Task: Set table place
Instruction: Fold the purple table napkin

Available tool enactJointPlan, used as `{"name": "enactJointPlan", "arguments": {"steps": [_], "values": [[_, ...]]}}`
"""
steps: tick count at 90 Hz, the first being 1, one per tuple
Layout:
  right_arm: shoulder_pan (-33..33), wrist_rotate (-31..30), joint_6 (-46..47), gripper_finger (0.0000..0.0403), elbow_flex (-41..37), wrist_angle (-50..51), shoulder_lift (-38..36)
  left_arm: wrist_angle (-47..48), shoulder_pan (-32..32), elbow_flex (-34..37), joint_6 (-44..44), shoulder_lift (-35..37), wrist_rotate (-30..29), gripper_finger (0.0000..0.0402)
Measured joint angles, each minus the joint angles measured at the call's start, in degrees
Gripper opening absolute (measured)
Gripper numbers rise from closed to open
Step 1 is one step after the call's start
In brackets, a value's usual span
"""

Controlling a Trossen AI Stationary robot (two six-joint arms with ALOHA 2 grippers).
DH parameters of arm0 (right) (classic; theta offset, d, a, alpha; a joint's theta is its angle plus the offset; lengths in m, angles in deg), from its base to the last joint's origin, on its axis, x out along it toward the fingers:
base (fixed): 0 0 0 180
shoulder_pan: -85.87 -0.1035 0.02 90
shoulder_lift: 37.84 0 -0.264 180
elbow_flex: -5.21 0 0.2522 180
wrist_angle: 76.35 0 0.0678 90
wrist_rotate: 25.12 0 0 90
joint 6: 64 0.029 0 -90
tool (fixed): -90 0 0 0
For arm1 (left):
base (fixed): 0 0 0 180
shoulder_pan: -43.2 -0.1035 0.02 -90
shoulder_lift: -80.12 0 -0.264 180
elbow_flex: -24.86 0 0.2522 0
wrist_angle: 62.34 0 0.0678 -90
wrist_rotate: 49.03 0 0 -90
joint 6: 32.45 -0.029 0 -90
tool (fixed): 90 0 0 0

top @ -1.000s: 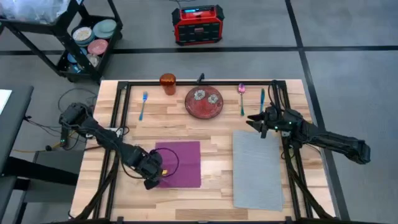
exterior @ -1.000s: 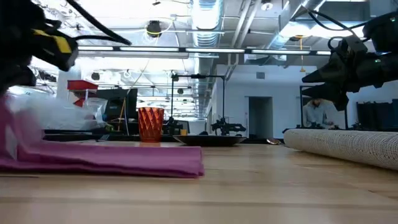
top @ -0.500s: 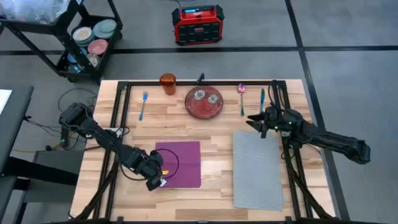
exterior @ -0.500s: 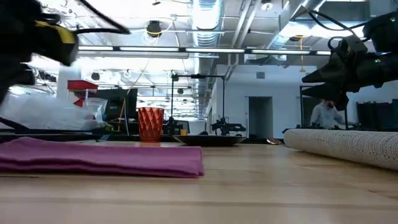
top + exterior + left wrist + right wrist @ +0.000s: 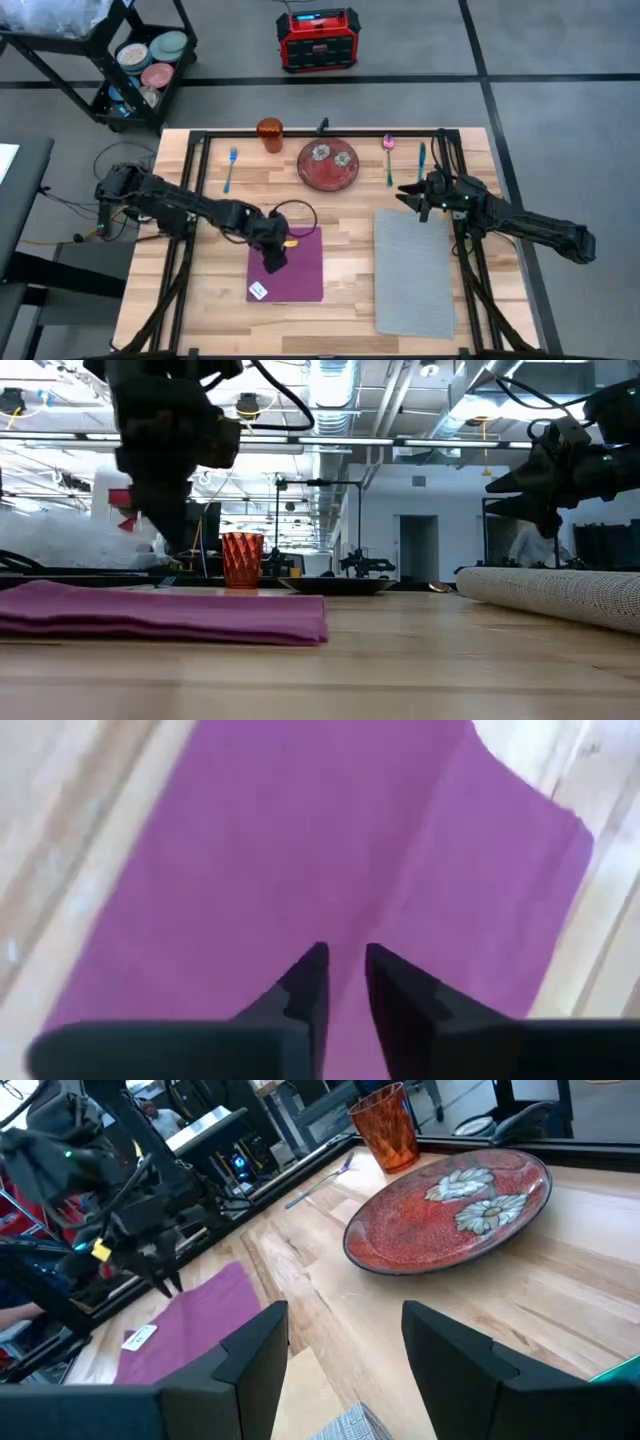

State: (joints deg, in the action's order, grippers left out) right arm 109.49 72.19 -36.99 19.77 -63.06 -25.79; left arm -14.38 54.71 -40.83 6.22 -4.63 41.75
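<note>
The purple napkin (image 5: 290, 263) lies flat on the near middle of the light wood table (image 5: 330, 310), a white tag (image 5: 258, 291) showing at its near left corner. My left gripper (image 5: 277, 262) hangs just above the napkin's left half, pointing down at it. In the left wrist view its fingers (image 5: 302, 990) stand close together with a narrow gap between them, holding nothing; I cannot tell whether the tips touch the cloth.

The grey placemat (image 5: 413, 270) lies to the right of the napkin, apart from it. My right gripper (image 5: 411, 195) hovers over the table near the placemat's far edge, fingers (image 5: 262, 1342) spread wide and empty.

Along the far side of the table, from left to right: a blue fork (image 5: 230, 167), an orange cup (image 5: 270, 133), the red patterned plate (image 5: 328, 164), a pink spoon (image 5: 388, 157) and a teal utensil (image 5: 422, 158). Nothing shows on the plate; the cup's contents cannot be seen.

Off the table, a black cart (image 5: 110, 70) carries stacked dishes (image 5: 151, 62), and a red box (image 5: 317, 38) stands on the floor.
</note>
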Motion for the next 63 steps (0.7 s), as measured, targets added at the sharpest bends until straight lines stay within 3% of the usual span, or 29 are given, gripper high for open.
{"name": "enactJointPlan", "arguments": {"steps": [30, 43, 63], "values": [[0.0, 0.1, 0.0, 0.0185, 0.0, 0.0, 0.0, -0.5, 0.9, 0.0, -6.0, -1.0, 5.0, 0.0148], [0.0, 0.1, 0.0, 0.0185, 0.0, 0.0, 0.0, -1.0, 1.4, -0.2, -7.5, -5.1, 8.1, 0.0164], [0.0, 0.2, 0.1, 0.0185, 0.0, 0.0, 0.0, -0.1, 2.0, -3.3, -10.0, -11.9, 8.1, 0.0177]]}}
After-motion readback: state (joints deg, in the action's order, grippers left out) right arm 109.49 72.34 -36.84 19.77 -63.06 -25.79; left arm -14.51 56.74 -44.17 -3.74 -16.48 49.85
